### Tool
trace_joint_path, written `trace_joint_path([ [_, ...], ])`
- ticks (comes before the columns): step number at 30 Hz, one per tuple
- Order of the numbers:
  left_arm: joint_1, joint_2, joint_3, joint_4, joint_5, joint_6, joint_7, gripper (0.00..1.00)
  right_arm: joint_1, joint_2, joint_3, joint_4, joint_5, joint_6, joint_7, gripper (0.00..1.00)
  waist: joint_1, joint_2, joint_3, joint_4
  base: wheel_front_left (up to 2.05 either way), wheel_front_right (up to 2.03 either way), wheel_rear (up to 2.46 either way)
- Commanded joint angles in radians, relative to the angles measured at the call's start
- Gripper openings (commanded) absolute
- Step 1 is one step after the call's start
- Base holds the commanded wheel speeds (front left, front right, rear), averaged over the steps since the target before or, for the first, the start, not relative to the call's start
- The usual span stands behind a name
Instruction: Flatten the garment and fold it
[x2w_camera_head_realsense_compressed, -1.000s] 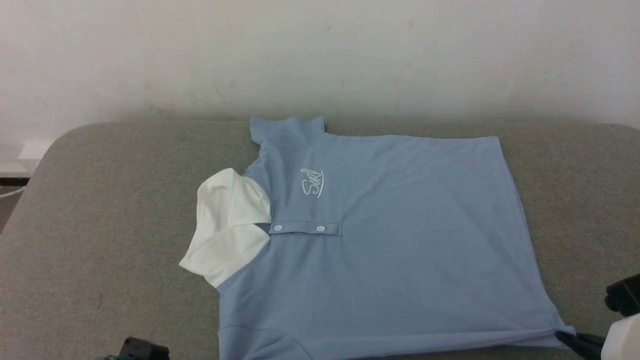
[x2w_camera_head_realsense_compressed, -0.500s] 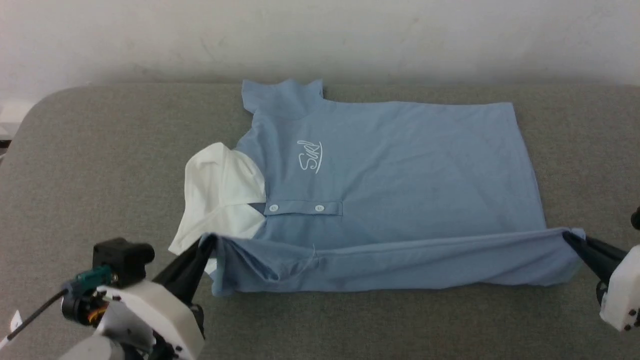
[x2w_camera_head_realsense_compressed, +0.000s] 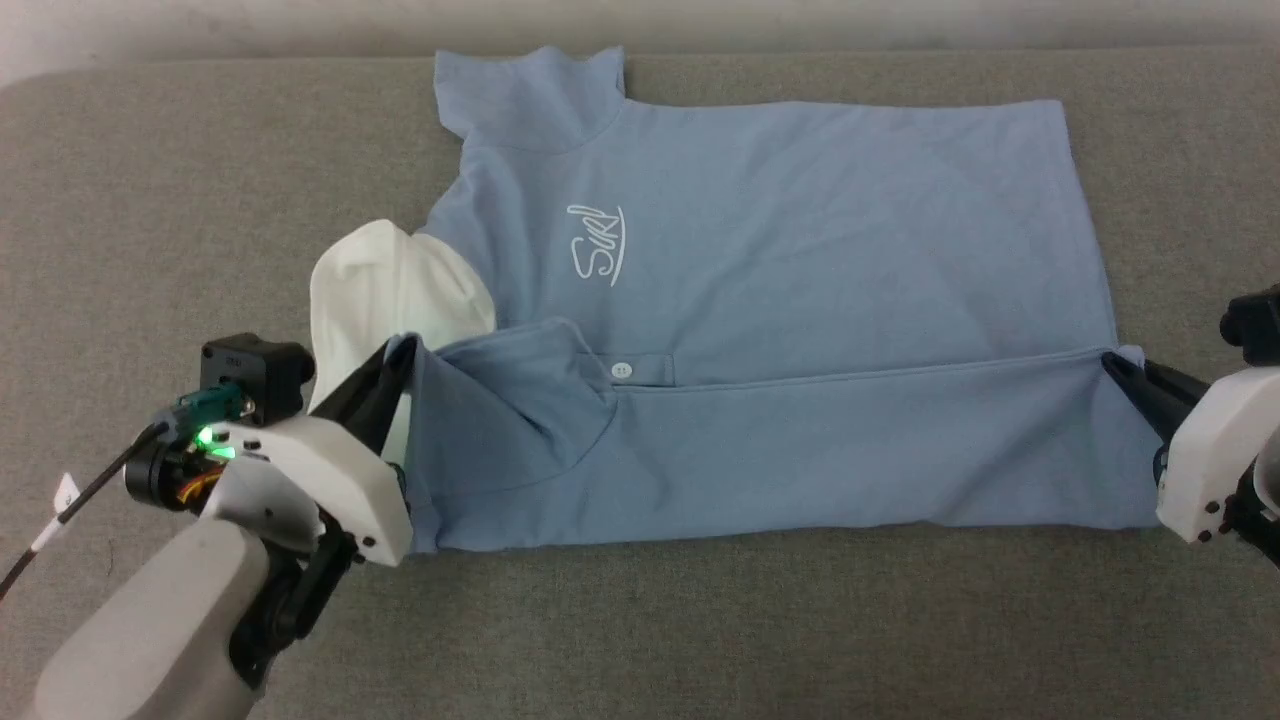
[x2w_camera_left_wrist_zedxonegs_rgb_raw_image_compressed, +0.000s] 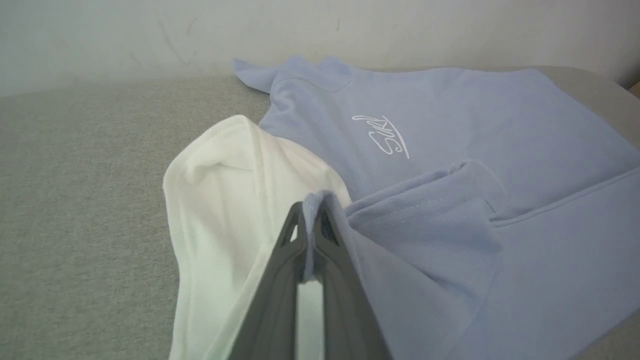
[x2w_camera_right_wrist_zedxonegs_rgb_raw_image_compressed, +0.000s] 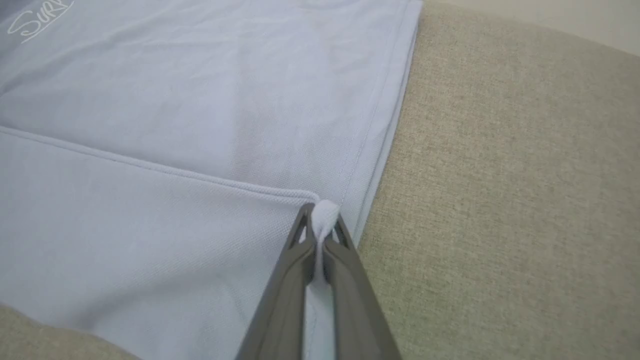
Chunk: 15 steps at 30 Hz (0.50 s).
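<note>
Shirt (x2w_camera_head_realsense_compressed: 800, 230) is laid flat on the grey counter (x2w_camera_head_realsense_compressed: 150, 180), collar (x2w_camera_head_realsense_compressed: 390, 270) at 9 o'clock. Folded-over flap's (x2w_camera_head_realsense_compressed: 800, 450) corners are pinched tight by left fingers (x2w_camera_head_realsense_compressed: 365, 395) and right fingers (x2w_camera_head_realsense_compressed: 1140, 385), probably so the crease lands straight.

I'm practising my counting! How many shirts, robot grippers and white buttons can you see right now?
blue shirt: 1
grippers: 2, the left gripper and the right gripper, both pinching the blue shirt
white button showing: 1
Total: 4
</note>
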Motion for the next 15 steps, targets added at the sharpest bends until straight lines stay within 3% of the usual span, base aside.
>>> trace_joint_path([
  [1,-0.037,-0.017,-0.003,0.032,0.015,-0.010,-0.013,0.00,-0.033,0.008,0.010,0.031,-0.010,-0.002,-0.019,0.00,-0.0004,0.0000,0.032,-0.008,0.00,0.00,0.00],
  [8,-0.099,-0.067,-0.045,0.182,0.038,-0.032,0.006,0.00,-0.092,0.023,0.069,0.145,-0.020,-0.002,-0.057,0.00,-0.0004,0.0000,0.037,-0.005,0.00,0.00,0.00],
  [9,-0.102,-0.074,-0.048,0.201,0.038,-0.031,0.006,0.28,-0.097,0.025,0.076,0.157,-0.021,-0.002,-0.064,0.34,-0.0004,0.0000,0.031,-0.005,0.00,0.00,0.00],
  [10,-0.104,-0.081,-0.052,0.219,0.040,-0.032,0.004,0.96,-0.101,0.029,0.082,0.170,-0.021,-0.002,-0.073,1.00,-0.0004,0.0000,0.023,-0.005,0.00,0.00,0.00],
  [11,-0.104,-0.089,-0.052,0.235,0.037,-0.030,0.000,1.00,-0.105,0.034,0.085,0.182,-0.020,-0.002,-0.082,1.00,-0.0004,0.0000,0.014,-0.004,0.00,0.00,0.00],
  [15,-0.085,-0.116,-0.046,0.269,0.013,-0.027,-0.017,1.00,-0.097,0.049,0.097,0.214,-0.005,-0.002,-0.092,1.00,-0.0004,0.0000,-0.033,-0.001,0.00,0.00,0.00],
])
